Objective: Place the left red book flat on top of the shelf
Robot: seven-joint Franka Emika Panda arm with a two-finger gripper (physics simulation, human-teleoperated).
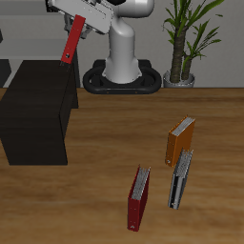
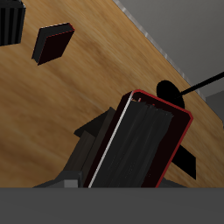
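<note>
End effector grips the left red book above the shelf, seen by wrist.

— What do we see of the arm's body in the exterior view?

— We see a smooth, glossy white column, rounded like a bell, widening toward its foot. Higher up, at about eleven o'clock from it, white links with light grey shading and a few dark seams.

— And under the column?

— We see a flat black base plate with rounded ends, and small pale dots on it that could be bolts; we cannot tell for sure.

— Anything from the wrist view?

— Only dark grey, blocky finger parts with hard edges, and a plain grey band of housing. No cables or markings that we can make out.
</note>
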